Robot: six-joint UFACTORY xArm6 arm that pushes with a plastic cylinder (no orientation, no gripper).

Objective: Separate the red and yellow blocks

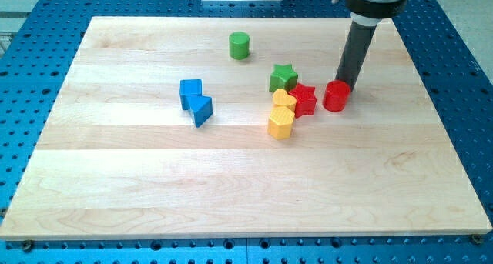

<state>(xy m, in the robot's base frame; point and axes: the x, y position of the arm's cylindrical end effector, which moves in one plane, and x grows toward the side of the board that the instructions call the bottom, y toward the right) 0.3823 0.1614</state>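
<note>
A red star block (304, 99) sits right of centre, touching a yellow heart block (283, 100) on its left. A second yellow block (281, 122), roughly hexagonal, lies just below the heart and touches it. A red cylinder (337, 96) stands a little to the right of the red star, apart from it. My tip (344, 83) is at the upper right of the red cylinder, right against its far side. The rod rises from there toward the view's top.
A green star block (283, 77) touches the cluster from above. A green cylinder (239, 45) stands toward the view's top. A blue cube (191, 91) and a blue triangular block (202, 110) sit together at the left. The wooden board (115, 202) lies on a blue perforated table.
</note>
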